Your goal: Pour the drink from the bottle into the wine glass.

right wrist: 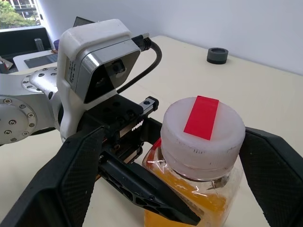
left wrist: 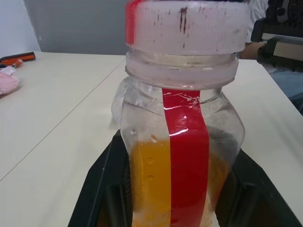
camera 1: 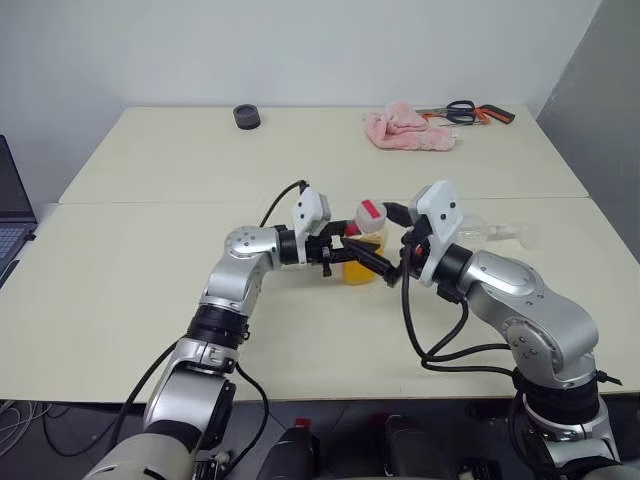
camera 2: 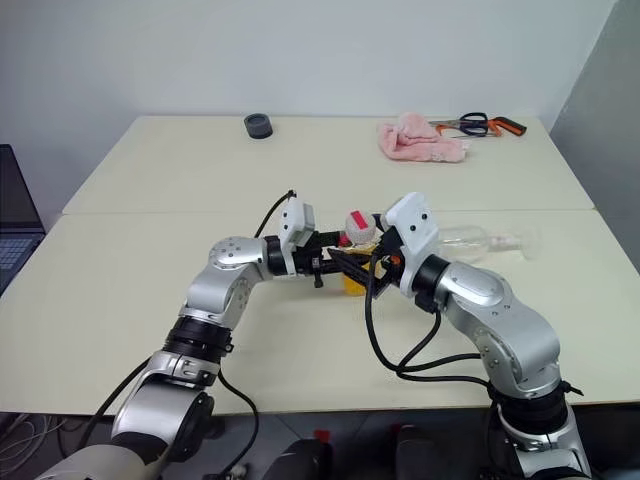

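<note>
The bottle (camera 1: 361, 248) is held upright above the middle of the table, clear with a red stripe and a white-and-red cap (right wrist: 202, 128). The orange drink (left wrist: 149, 184) fills its lower part. My left gripper (left wrist: 177, 158) reaches in level from the left and is shut on the bottle's body, one finger on each side. From the right, my right gripper (right wrist: 176, 137) is open, its two fingers standing either side of the cap. The clear wine glass (camera 2: 485, 242) is behind my right arm and seems to lie on its side on the table.
A pink cloth (camera 1: 408, 128) and orange-handled scissors (camera 1: 465, 112) lie at the table's far right. A small black round object (camera 1: 247, 117) sits at the far edge, left of centre. A laptop (camera 1: 10, 215) shows at the left border.
</note>
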Available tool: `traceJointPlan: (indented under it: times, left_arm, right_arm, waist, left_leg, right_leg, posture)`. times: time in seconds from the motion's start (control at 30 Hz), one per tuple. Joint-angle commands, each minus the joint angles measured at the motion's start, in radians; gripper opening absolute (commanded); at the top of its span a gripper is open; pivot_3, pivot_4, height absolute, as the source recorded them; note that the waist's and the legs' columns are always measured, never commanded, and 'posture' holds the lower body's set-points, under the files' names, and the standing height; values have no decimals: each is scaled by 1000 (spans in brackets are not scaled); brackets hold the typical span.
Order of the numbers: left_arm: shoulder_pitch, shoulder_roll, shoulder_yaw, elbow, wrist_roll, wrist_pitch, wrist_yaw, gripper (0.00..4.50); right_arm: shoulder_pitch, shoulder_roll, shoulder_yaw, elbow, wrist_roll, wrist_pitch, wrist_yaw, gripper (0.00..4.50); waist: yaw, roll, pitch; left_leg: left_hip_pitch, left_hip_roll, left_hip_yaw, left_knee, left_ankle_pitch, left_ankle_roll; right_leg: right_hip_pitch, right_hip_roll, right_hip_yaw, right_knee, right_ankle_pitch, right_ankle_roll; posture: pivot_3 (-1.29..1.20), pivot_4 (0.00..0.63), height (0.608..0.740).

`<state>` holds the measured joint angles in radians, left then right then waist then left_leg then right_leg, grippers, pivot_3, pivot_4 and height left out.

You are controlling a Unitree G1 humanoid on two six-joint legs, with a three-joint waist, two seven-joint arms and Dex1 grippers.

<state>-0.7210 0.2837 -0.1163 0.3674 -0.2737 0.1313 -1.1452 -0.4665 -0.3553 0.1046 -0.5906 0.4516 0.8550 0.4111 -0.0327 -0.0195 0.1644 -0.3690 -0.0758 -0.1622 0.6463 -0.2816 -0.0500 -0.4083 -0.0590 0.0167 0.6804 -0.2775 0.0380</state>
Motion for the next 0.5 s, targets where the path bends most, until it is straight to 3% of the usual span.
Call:
traceJointPlan:
  times: [0.03,0.5]
  left_arm:
    - [-21,-4,16,-48,-22,9,20,1680]
    - [-9,-6,18,-77,-39,9,30,1674]
  right_arm:
    - [-21,7,-5,-40,24,-42,26,4500]
    - [-25,9,-24,27,-18,-73,-6,4500]
  waist:
    - [0,0,0]
    - [0,0,0]
  left_leg:
    - [0,0,0,0,0,0]
    - [0,0,0,0,0,0]
  right_leg:
    - [0,0,0,0,0,0]
    - [0,0,0,0,0,0]
  posture:
    - [0,150,740]
    - [0,150,740]
